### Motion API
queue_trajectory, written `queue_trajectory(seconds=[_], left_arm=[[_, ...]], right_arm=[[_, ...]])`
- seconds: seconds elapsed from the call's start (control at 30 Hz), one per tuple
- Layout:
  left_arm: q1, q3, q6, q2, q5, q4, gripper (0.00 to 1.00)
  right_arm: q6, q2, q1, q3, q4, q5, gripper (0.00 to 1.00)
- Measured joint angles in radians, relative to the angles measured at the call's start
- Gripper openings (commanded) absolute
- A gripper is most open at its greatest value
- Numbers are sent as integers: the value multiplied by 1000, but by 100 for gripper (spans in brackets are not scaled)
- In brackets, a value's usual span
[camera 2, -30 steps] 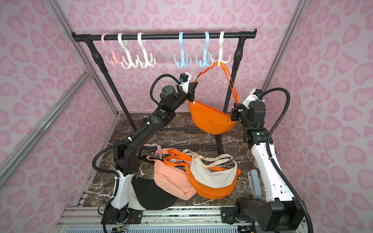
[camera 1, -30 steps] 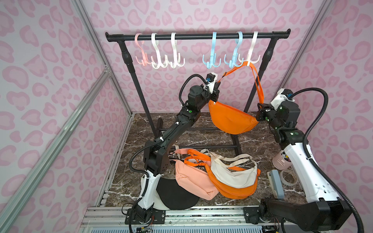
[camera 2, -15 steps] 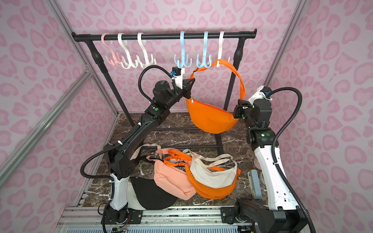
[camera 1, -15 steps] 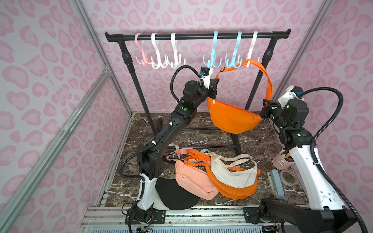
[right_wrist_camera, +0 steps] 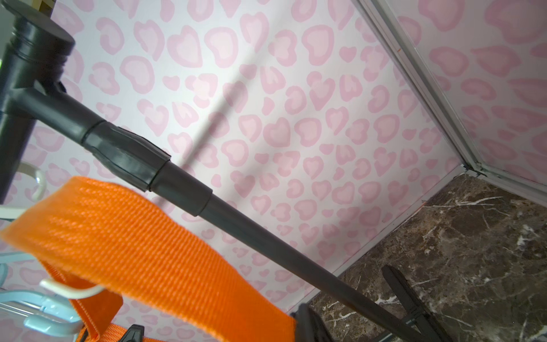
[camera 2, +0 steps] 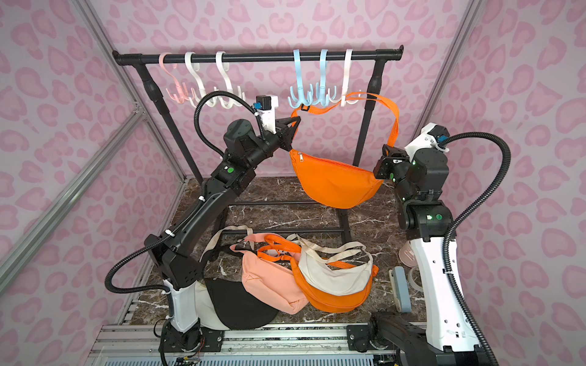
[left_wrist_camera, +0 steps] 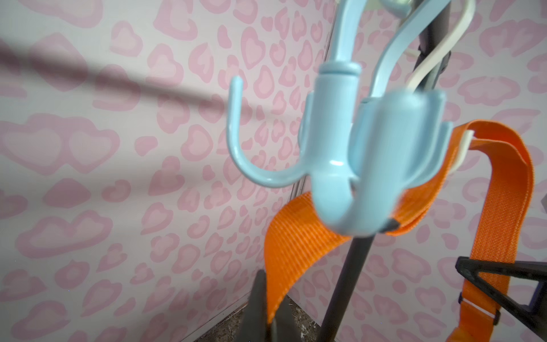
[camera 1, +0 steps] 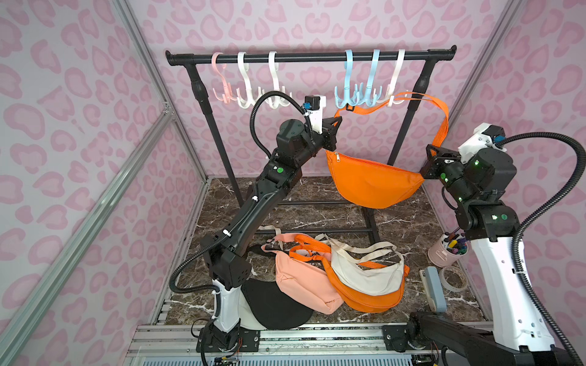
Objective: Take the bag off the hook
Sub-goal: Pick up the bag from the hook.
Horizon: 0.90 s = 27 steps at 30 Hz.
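Orange bag (camera 1: 374, 180), white hook (camera 1: 396, 79), black rack (camera 1: 301, 57), pink heart-patterned walls (camera 1: 63, 126), brown marbled floor (camera 1: 317, 218).

Blue hooks (camera 1: 356, 95) crowd the strap (camera 1: 442, 126) (rack post (camera 1: 401, 133) just behind); open air above bag (camera 1: 374, 180).

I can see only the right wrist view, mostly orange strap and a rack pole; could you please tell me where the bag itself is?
Observer: The bag hangs in the air between the left gripper and the right gripper, above the floor.
Operator: Thank you. Is the left gripper holding anything?
Observer: Yes, it is shut on the strap just above the bag's zipper end.
Operator: Is the strap off the hook?
Observer: Not yet: in both top views it lies over a prong of the white hook, the end one on the rail.
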Motion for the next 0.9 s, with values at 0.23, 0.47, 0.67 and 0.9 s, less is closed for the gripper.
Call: queue_trajectory(seconds=[0.23, 0.47, 0.67, 0.9], left_arm=[[0, -8, -8, -63, 14, -16, 4], [1, -26, -18, -122, 27, -44, 4], [2, -63, -30, -179, 45, -58, 4], [2, -80, -43, -206, 55, -65, 4]], right_arm=[[51, -36, 0, 10, -5, -4, 0], [113, -86, 0, -1, 22, -30, 0], [152, -130, 0, -12, 40, -52, 0], [195, -145, 0, -6, 59, -77, 0]])
